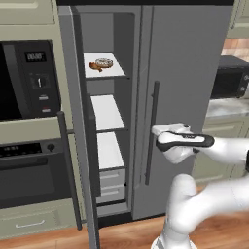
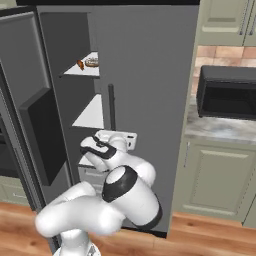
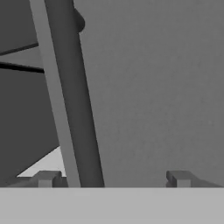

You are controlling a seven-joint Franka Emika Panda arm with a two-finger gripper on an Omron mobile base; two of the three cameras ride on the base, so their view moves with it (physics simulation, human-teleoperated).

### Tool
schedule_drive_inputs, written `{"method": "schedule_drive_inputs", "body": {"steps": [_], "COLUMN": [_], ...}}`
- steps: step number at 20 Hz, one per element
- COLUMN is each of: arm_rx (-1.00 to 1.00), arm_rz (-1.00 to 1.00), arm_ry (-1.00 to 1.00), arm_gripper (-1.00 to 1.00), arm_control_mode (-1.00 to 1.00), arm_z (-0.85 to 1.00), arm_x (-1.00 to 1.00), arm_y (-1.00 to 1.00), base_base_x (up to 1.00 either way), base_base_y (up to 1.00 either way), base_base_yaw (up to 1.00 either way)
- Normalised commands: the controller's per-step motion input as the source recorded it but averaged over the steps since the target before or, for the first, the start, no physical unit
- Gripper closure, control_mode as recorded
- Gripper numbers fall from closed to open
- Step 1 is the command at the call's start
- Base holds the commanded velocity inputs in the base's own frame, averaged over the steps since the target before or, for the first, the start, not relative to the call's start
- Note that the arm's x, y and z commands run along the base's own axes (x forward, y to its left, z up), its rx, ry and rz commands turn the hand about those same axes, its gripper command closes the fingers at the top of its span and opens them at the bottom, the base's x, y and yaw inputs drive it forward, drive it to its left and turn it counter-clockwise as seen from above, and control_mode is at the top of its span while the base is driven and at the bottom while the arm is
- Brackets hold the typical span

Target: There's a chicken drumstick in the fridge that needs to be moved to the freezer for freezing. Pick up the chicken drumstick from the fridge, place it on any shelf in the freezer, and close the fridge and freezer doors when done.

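- Gripper (image 3: 111, 179) fingertips stand wide apart, holding nothing, close against the plain grey fridge door (image 1: 189, 97); its long dark bar handle (image 3: 74, 105) sits just inside one fingertip.
- Chicken drumstick (image 2: 80, 64), small and orange-brown, lies on the freezer (image 1: 104, 121) top white shelf beside a frosted donut (image 1: 103, 62).
- Freezer door (image 2: 30, 115) stands open.

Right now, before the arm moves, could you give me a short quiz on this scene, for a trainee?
1. True or false: the fridge door is shut.
2. On the top freezer shelf, the drumstick lies beside: A) a donut; B) a bottle; C) a bowl.
3. In the hand view, what stands between the open jaws?

Key: 1 true; 2 A; 3 the handle of the fridge door, nearer to one finger.
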Motion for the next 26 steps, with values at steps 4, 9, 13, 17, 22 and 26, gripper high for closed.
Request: {"method": "schedule_drive_inputs", "body": {"steps": [4,9,13,17,22,26], "arm_rx": [-0.01,-0.06,-0.04,-0.03,0.0,-0.01], "arm_rz": [-0.06,-0.06,-0.03,0.0,0.0,0.0], "arm_ry": [-0.01,0.12,0.19,0.17,0.07,0.09], "arm_gripper": [-1.0,-1.0,-1.0,-1.0,-1.0,-1.0], "arm_control_mode": [-1.0,-1.0,-1.0,-1.0,-1.0,-1.0], "arm_z": [1.0,1.0,1.0,1.0,1.0,0.8], "arm_x": [-0.6,-0.37,-0.45,-0.29,-0.41,-0.96], "arm_y": [-0.01,-0.07,-0.13,-0.29,-0.43,-0.31], "base_base_x": [0.0,0.0,0.0,0.0,0.0,0.0], "base_base_y": [0.0,0.0,0.0,0.0,0.0,0.0], "base_base_yaw": [0.0,0.0,0.0,0.0,0.0,0.0]}}
